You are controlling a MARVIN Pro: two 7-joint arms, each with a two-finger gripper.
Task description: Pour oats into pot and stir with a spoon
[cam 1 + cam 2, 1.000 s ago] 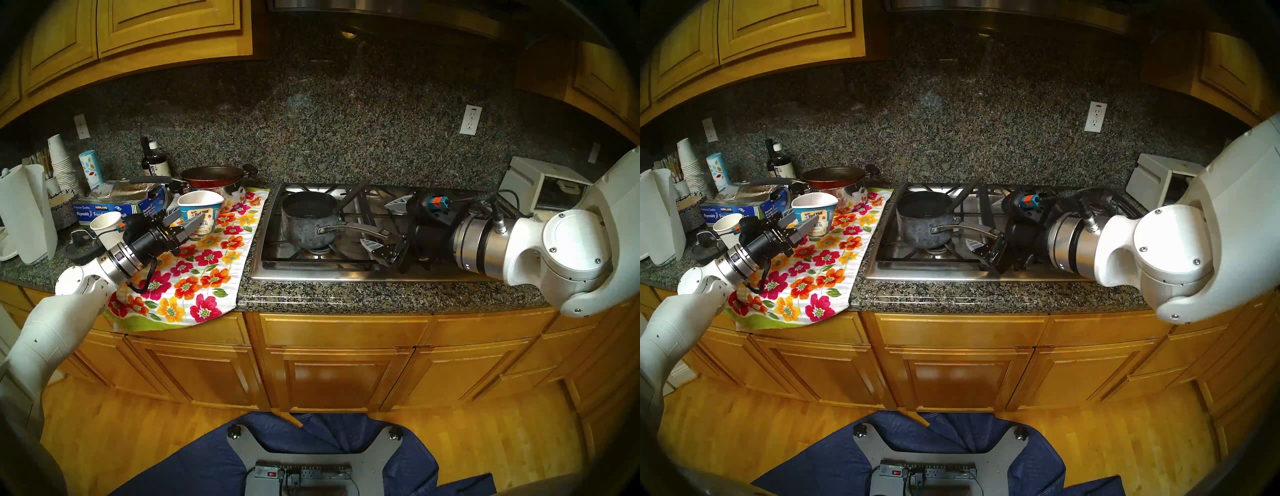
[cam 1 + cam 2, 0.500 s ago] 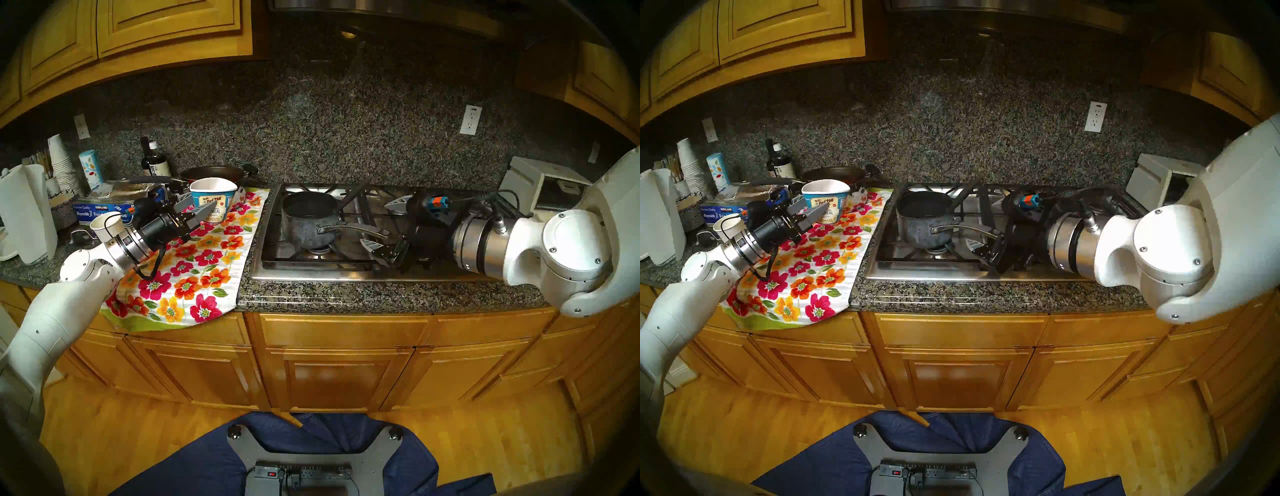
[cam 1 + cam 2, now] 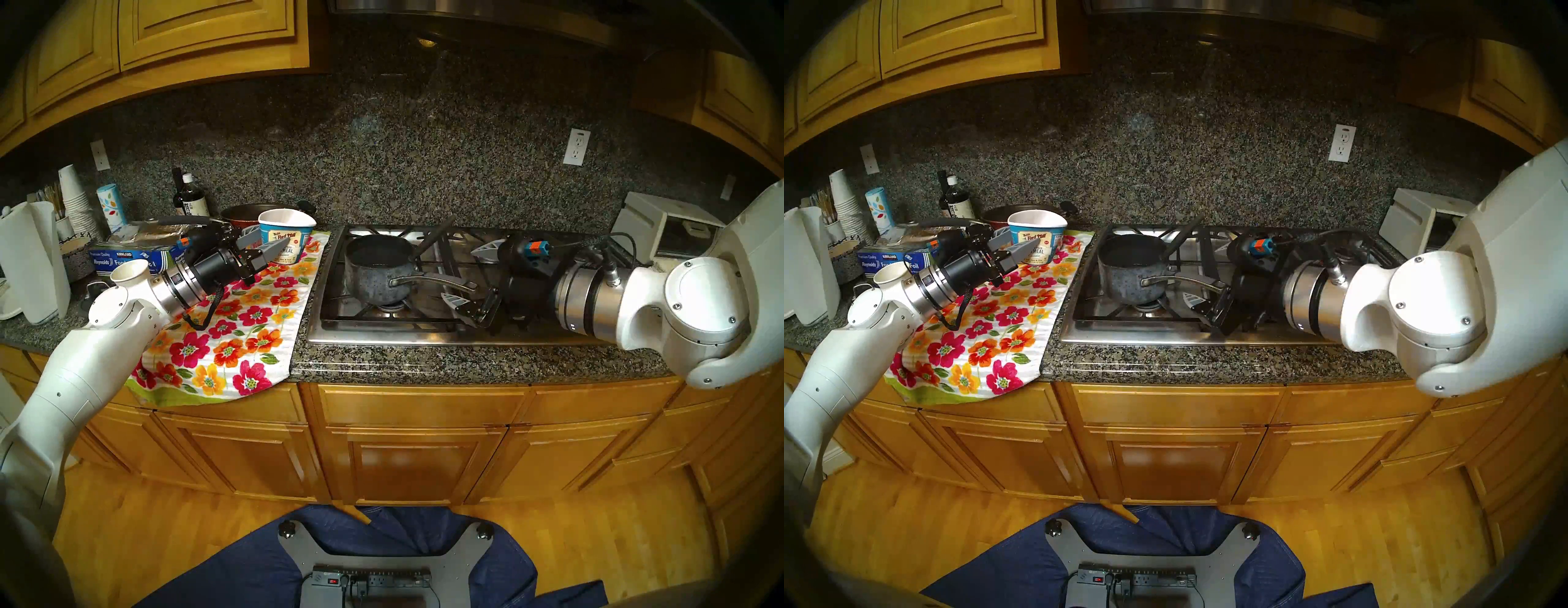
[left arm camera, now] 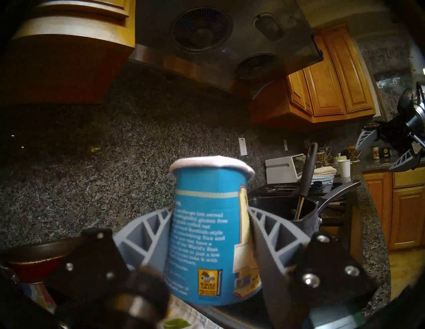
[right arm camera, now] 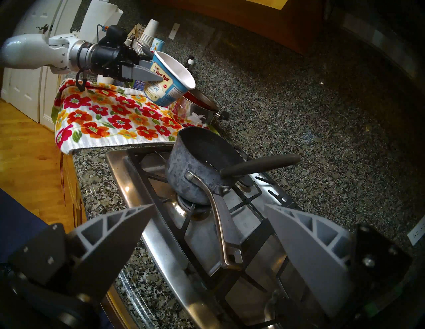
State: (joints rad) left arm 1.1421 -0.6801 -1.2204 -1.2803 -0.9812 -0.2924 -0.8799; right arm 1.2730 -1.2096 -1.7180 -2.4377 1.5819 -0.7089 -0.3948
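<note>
My left gripper [image 3: 271,242] is shut on the blue "Bob's Red Mill" oatmeal cup [image 3: 286,240] and holds it upright above the floral towel's far right corner, left of the stove. The cup also shows in the left wrist view [image 4: 207,229] and the right wrist view [image 5: 170,80]. The oats inside are hidden. The speckled blue-grey pot [image 3: 377,271] stands on the left burner. The black spoon [image 3: 435,237] leans in it, handle pointing back right. My right gripper [image 5: 209,206] is open, its fingers apart on either side of the pot handle's [image 5: 220,220] end, not touching it.
The floral towel [image 3: 237,331] covers the counter left of the stove [image 3: 382,335]. Behind it stand a shiny steel pot with a reddish inside [image 3: 246,211], a foil box [image 3: 127,254], a plain white paper cup [image 3: 129,271] and bottles [image 3: 191,195]. A white toaster oven [image 3: 662,229] stands at the far right.
My left gripper has lifted the oatmeal cup off the towel and carried it up and to the right, toward the stove. The right arm, the pot and the spoon have not moved.
</note>
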